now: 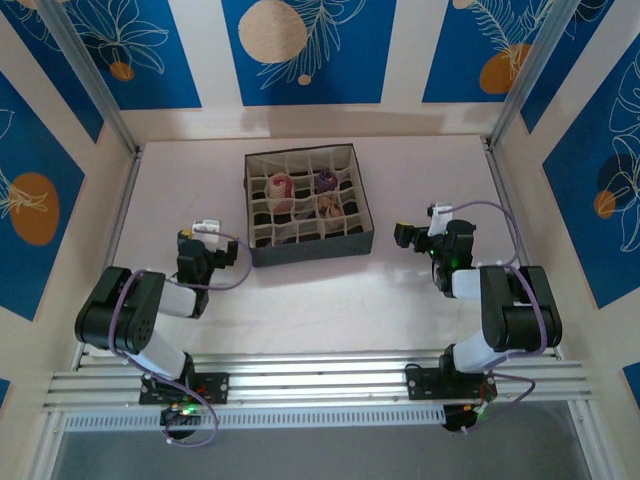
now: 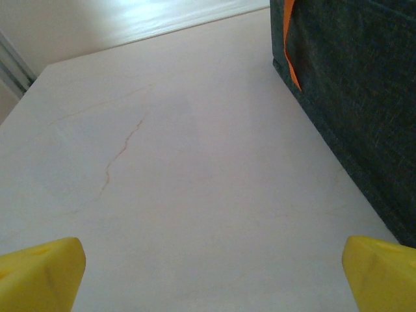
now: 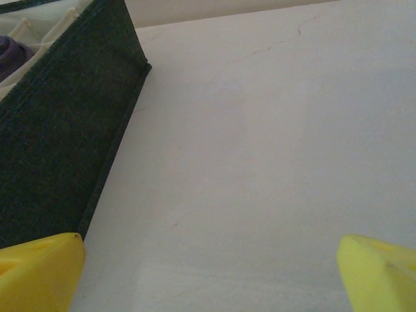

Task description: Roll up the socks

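Three rolled socks sit in cells of the dark grid-divided box (image 1: 262,250): a cream and pink one (image 1: 282,188), a purple one (image 1: 327,181) and a tan-brown one (image 1: 329,207). The purple sock (image 3: 9,49) peeks over the box wall (image 3: 58,130) in the right wrist view. My left gripper (image 1: 199,238) is low above the table left of the box, open, with nothing between its yellow fingertips (image 2: 39,273). My right gripper (image 1: 408,235) sits to the right of the box, open and holding nothing, its yellow fingertips (image 3: 380,270) wide apart.
The box's dark fabric side (image 2: 357,84) carries an orange tag (image 2: 290,39) and stands close to the right of my left gripper (image 2: 211,276). Bare white table (image 1: 300,310) lies between the arms. Walls and metal rails (image 1: 100,90) enclose the table.
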{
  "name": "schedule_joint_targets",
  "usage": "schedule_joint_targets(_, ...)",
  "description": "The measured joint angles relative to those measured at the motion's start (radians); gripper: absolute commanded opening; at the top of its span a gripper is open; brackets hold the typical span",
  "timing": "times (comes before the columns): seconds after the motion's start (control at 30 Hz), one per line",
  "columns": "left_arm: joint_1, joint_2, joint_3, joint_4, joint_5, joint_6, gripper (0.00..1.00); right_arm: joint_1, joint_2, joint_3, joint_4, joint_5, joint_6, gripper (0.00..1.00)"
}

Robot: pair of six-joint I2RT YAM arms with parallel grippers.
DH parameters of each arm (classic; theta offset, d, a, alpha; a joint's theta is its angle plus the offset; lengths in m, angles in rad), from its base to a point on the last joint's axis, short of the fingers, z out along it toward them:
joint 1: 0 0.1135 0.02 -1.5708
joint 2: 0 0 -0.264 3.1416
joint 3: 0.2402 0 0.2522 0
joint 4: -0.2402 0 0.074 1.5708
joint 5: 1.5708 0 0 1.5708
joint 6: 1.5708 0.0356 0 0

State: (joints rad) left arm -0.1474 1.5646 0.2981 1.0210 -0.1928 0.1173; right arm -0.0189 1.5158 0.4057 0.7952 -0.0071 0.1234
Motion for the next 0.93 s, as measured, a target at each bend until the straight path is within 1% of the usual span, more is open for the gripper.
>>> schedule_joint_targets(0.23, 0.061, 0.0, 0.063, -0.058, 0.06, -0.044, 1.0, 0.0, 0.0, 0.0, -0.003, 0.011, -0.004, 0.99)
schedule_joint_targets(0.53, 0.063, 0.0, 0.063, -0.074, 0.087, -0.06, 1.0, 0.0, 0.0, 0.0, -0.003, 0.019, -0.007, 0.99)
schedule_joint_targets(0.93, 0.063, 0.0, 0.063, -0.08, 0.089, -0.06, 1.0, 0.006, 0.0, 0.0, -0.003, 0.027, -0.011, 0.99)
